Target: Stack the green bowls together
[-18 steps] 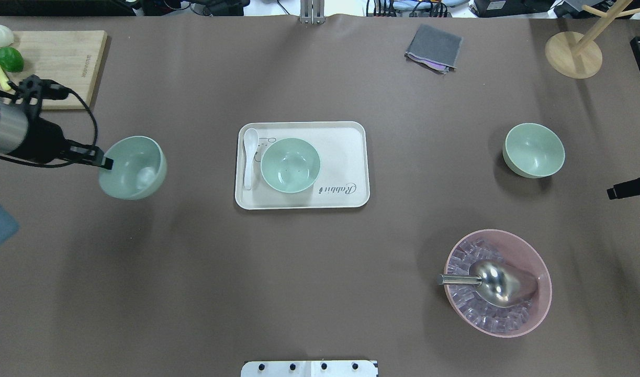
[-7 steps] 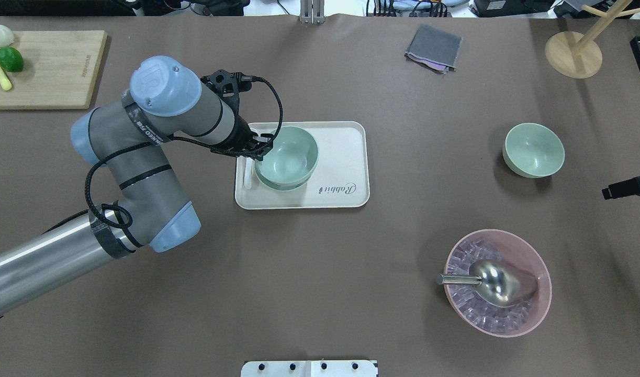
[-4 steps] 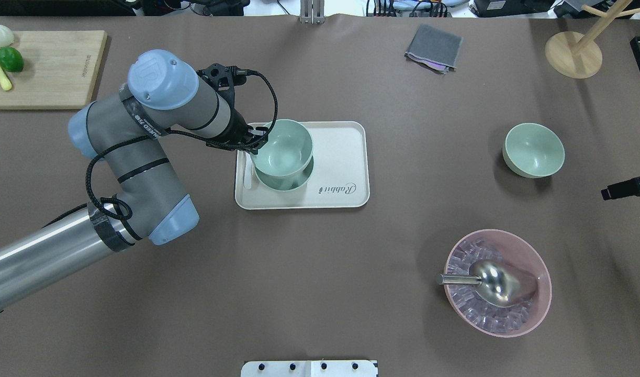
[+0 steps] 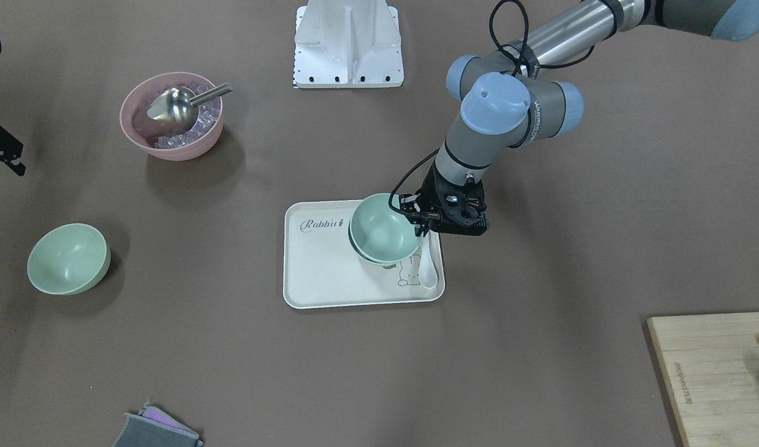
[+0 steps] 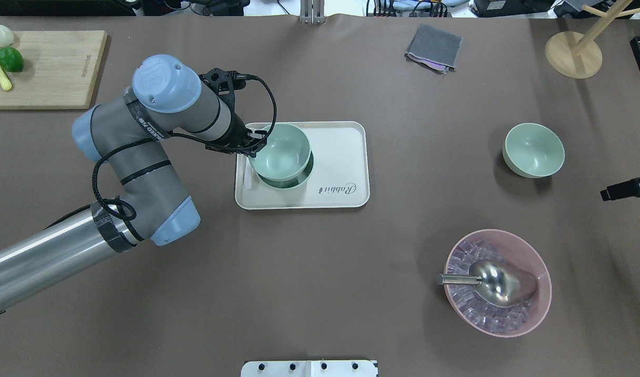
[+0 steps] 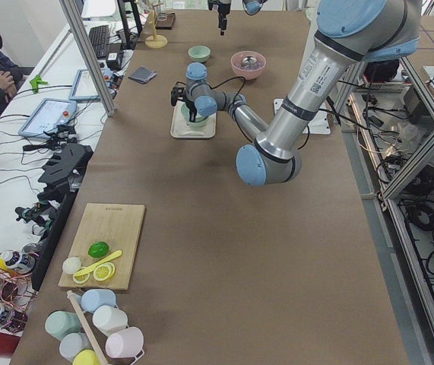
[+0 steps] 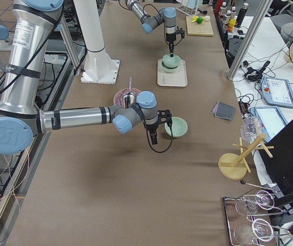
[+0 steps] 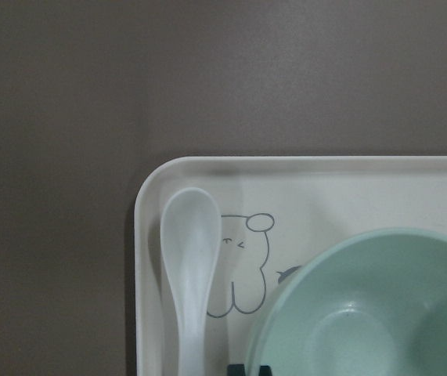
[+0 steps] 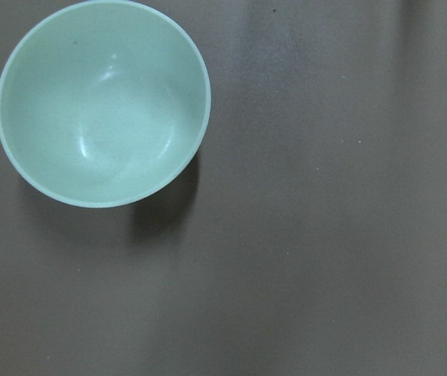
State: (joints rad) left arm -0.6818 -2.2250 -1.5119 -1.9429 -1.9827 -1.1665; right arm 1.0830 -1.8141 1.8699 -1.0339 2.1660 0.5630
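Observation:
My left gripper (image 5: pixel 254 144) is shut on the rim of a pale green bowl (image 5: pixel 280 152) and holds it over a second green bowl (image 5: pixel 300 180) on the white tray (image 5: pixel 340 157). The held bowl is offset toward the tray's far-left corner, so the lower bowl shows as a crescent. I cannot tell whether they touch. The front view shows the same pair (image 4: pixel 382 233) and gripper (image 4: pixel 424 218). The third green bowl (image 5: pixel 533 150) stands alone at the right and shows at the upper left of the right wrist view (image 9: pixel 102 102). My right gripper (image 5: pixel 626 188) hovers open and empty beside it.
A white spoon (image 8: pixel 188 266) lies on the tray's left side under my left wrist. A pink bowl (image 5: pixel 497 283) with ice and a metal scoop is at near right. A cutting board (image 5: pixel 47 68), grey cloth (image 5: pixel 434 48) and wooden stand (image 5: pixel 573 52) line the far edge.
My left arm carried its green bowl from the table's left side to over the bowl on the tray, then shifted it slightly. The right gripper has barely moved.

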